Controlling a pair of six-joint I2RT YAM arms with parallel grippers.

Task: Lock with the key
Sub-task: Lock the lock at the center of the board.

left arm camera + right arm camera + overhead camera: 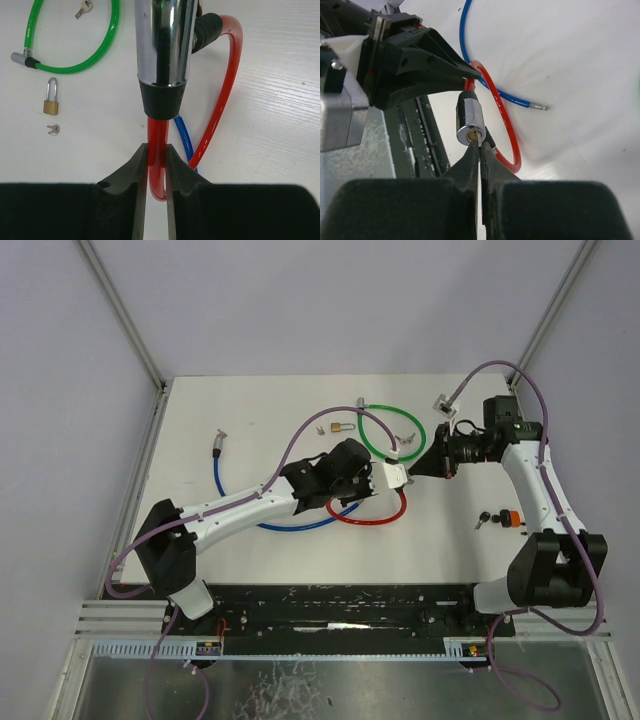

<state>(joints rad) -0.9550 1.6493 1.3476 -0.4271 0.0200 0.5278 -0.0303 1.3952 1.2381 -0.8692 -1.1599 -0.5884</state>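
Our right gripper (pixel 479 149) has its fingers almost closed on the key (pixel 479 139), a thin metal piece that sticks out of the slot in the brass face of the lock cylinder (pixel 469 120). Our left gripper (pixel 156 150) is clamped narrowly on the red cable (pixel 227 75), just behind the cylinder, and it seems to hold the cylinder above the table (pixel 280 150) with its face toward the key.

So we judge that the grasping and the aligning are done. We cannot tell how deep the key sits in the cylinder; it looks to be already in, with only its head end sticking out. What is left, we think, is to turn it and take it out.

The cable's black end (pixel 207 27) is just beside the cylinder, but we cannot see if it is seated inside. The brass padlock (pixel 50 100) and the green cable (pixel 75 65) lie well apart from the cylinder.
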